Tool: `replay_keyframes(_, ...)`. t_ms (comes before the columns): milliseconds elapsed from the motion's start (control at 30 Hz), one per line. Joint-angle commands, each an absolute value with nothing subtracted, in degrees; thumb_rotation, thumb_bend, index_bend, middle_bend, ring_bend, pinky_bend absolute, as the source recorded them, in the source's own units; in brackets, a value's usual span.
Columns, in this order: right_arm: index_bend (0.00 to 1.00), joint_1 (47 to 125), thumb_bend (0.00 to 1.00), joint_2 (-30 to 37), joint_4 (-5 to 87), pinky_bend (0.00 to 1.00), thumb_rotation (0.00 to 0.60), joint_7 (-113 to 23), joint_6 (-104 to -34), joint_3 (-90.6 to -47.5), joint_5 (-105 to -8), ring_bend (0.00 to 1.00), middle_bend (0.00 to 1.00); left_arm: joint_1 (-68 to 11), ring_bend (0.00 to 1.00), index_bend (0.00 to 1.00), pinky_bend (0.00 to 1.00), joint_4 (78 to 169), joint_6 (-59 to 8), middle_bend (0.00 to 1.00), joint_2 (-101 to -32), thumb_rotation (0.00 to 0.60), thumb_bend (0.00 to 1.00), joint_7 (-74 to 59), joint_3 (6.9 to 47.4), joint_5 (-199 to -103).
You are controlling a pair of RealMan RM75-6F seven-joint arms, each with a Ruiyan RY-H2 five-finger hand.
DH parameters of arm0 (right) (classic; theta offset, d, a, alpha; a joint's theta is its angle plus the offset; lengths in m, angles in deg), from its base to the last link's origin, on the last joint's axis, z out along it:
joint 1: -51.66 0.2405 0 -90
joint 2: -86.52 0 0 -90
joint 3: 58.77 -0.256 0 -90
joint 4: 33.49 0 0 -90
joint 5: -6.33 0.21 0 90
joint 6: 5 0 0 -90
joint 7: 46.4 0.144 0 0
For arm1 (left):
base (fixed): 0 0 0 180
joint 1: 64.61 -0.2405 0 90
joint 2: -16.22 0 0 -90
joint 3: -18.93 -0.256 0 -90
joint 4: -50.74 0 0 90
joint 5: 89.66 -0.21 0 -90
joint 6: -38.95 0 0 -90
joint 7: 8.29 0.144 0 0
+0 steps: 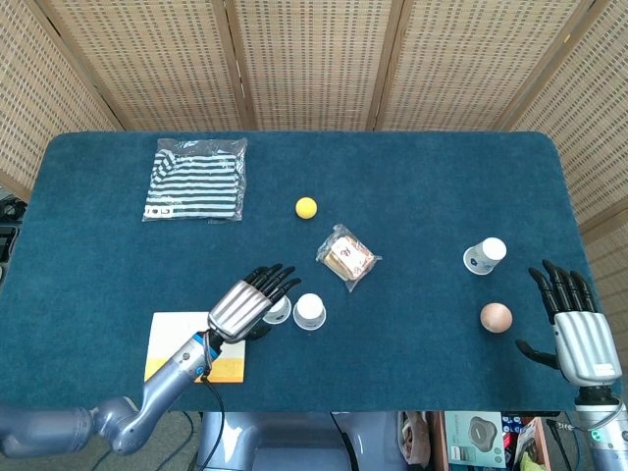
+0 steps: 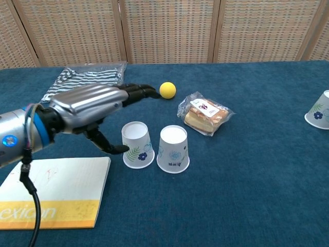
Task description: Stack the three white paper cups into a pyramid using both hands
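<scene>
I spread my left hand [image 2: 85, 105] empty beside two touching cups [image 2: 138, 145], the pyramid's base, my right hand [image 1: 579, 334] open too.

A folding screen [image 1: 314, 59] of woven, tan wicker panels in pale wooden frames closes off the far side of the scene, and angled panels continue down the left and right edges. In front of it stands the surface [image 1: 422, 177], covered in dark teal, carpet-like cloth with rounded far corners. The light is even and bright, casting only soft, short shadows. Below the near edge, some cluttered floor [image 1: 471, 437] shows, too small to make out.
</scene>
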State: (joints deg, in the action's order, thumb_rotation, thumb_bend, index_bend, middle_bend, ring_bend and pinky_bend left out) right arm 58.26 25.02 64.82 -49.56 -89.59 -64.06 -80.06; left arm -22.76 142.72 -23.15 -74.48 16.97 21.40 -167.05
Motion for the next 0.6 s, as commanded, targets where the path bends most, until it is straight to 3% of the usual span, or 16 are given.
replay_keyframes(33,0.00,58.6,0.00,24.6,64.1,0.00,0.600,-49.4,-89.2,-64.4,-79.6,0.00,0.00,-27.7,0.00,0.00,0.00,149.3,-29.7,0.00,-66.9,0.600,0.28,14.7,20.6,-168.2)
replay_keyframes(300,0.00,62.9,0.00,23.0,59.2,0.00,0.600,-45.6,-83.1,-66.3,-77.5,0.00,0.01,-36.1,0.00,0.00,0.00,153.0,-39.5,0.00,-54.4,0.600,0.27,6.9,20.2,-168.5)
replay_keyframes(433,0.06,69.4,0.00,21.8,55.2,0.00,0.600,-37.3,-73.4,-69.0,-75.0,0.00,0.12,-40.8,0.00,0.00,0.00,150.4,-43.5,0.00,-50.3,0.600,0.27,0.5,19.7,-167.9)
replay_keyframes(600,0.10,76.2,0.00,19.6,48.2,0.00,0.600,-35.7,-63.0,-71.4,-70.7,0.03,0.17,-45.2,0.00,0.00,0.00,150.3,-46.2,0.00,-47.5,0.600,0.27,-3.2,19.1,-166.6)
